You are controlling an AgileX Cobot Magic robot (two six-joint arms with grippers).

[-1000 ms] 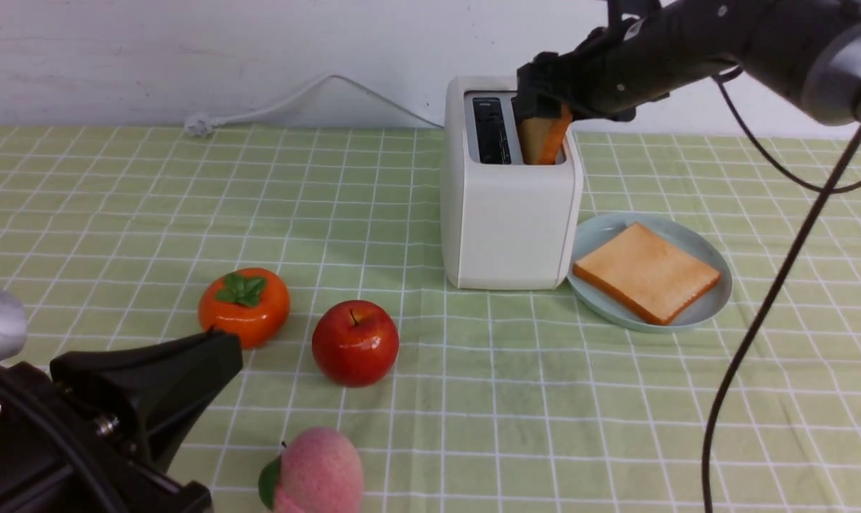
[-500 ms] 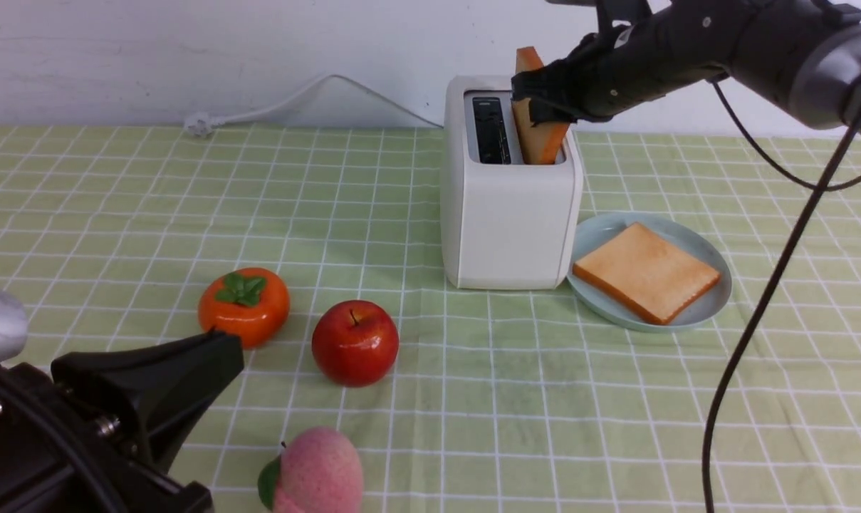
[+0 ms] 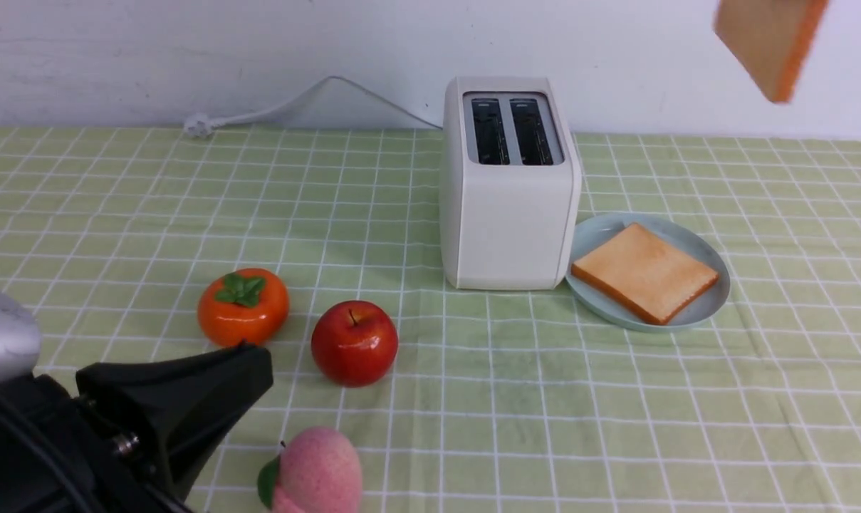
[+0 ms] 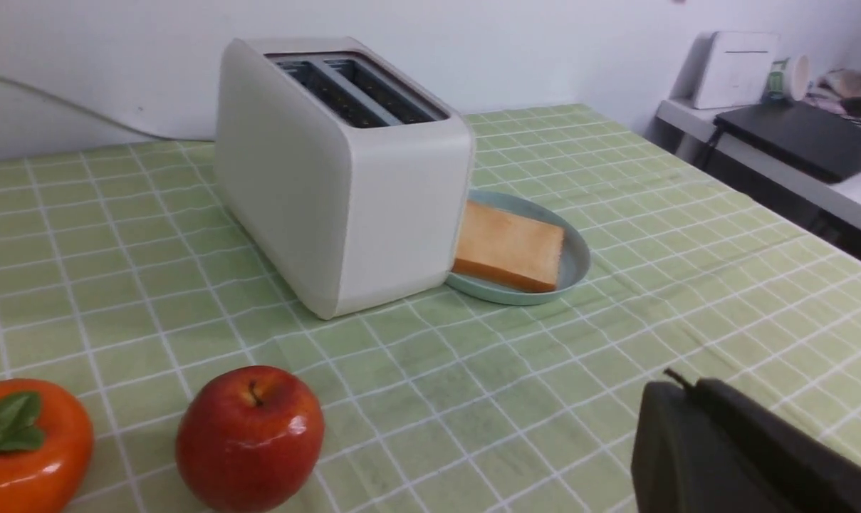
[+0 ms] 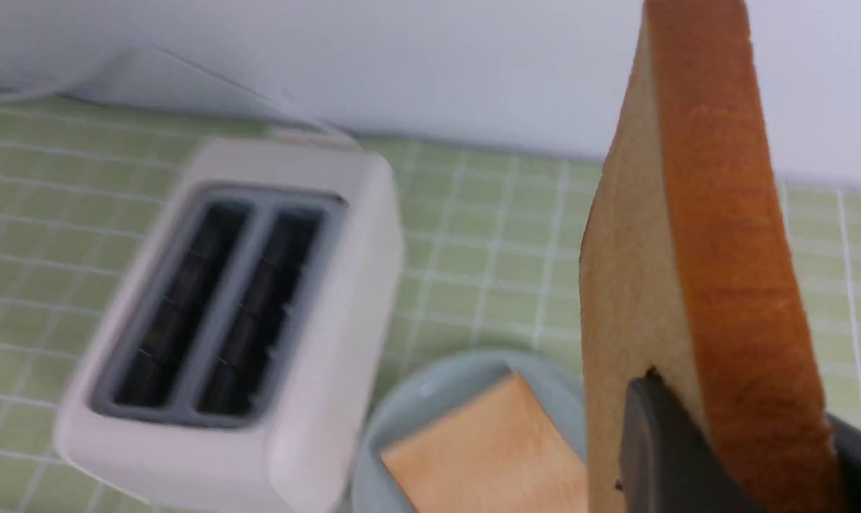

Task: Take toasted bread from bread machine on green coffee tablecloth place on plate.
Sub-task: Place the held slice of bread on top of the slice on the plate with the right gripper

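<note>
Two golden, orange-crusted toasts, one toast (image 3: 646, 271) laid flat on the one plate (image 3: 601, 231) beside the one toaster (image 3: 508, 206), other toast (image 3: 768, 39) clamped aloft by right hand (image 5: 747, 456), left hand (image 3: 248, 374) shut and empty.

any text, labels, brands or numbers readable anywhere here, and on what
None can be read.
Toaster, plate, held toast, plated toast: no marks on the faces in view.
Cup in the left wrist view's background: a greenish marking, too small and blurred to read.
</note>
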